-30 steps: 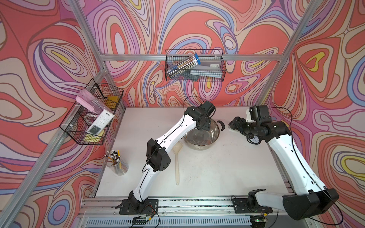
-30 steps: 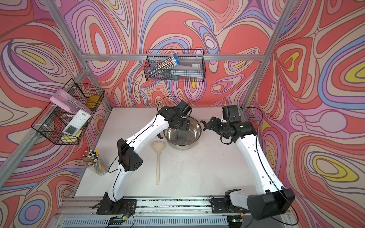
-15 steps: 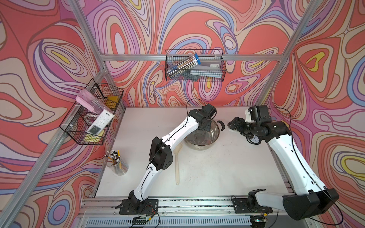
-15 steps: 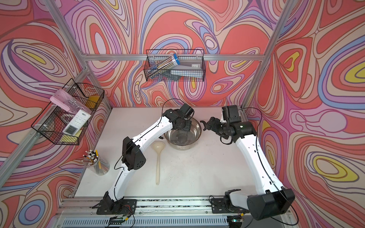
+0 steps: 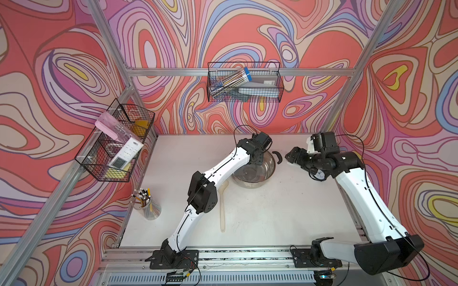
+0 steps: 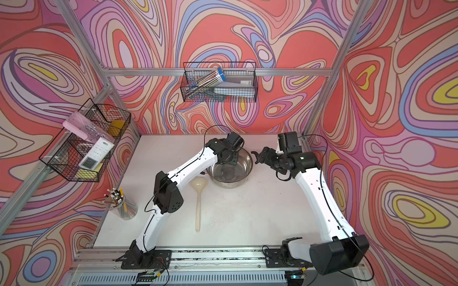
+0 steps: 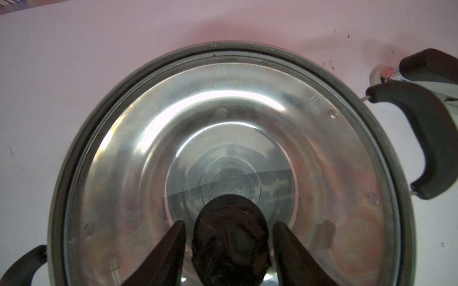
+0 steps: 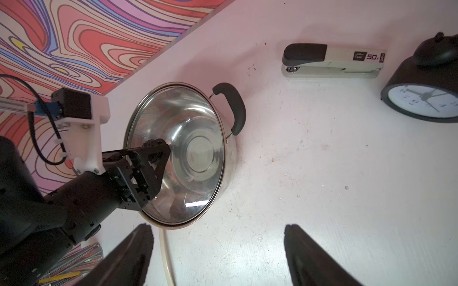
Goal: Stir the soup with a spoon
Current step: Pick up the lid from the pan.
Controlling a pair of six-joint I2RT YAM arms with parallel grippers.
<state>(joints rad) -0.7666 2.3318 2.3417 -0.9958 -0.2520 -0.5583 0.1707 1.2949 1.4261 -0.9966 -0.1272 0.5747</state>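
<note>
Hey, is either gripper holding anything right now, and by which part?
Nothing gripped yet: left gripper straddles the lid knob, slim gaps showing; right gripper open, empty.

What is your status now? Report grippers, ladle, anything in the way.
Left gripper open, fingers astride lid knob, gaps both sides. Right gripper open, empty. Ladle flat on table, untouched. Glass lid on pot, blocks stirring.

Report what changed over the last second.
The left gripper eased down toward the round glass lid on the shiny steel pot, and its jaws narrowed around the lid's black knob. A gap still shows beside the knob, so no grip yet. The left elbow swung slightly toward the pot. The right gripper stayed open beside the pot. The cream-beige plastic ladle still lies on the table.
</note>
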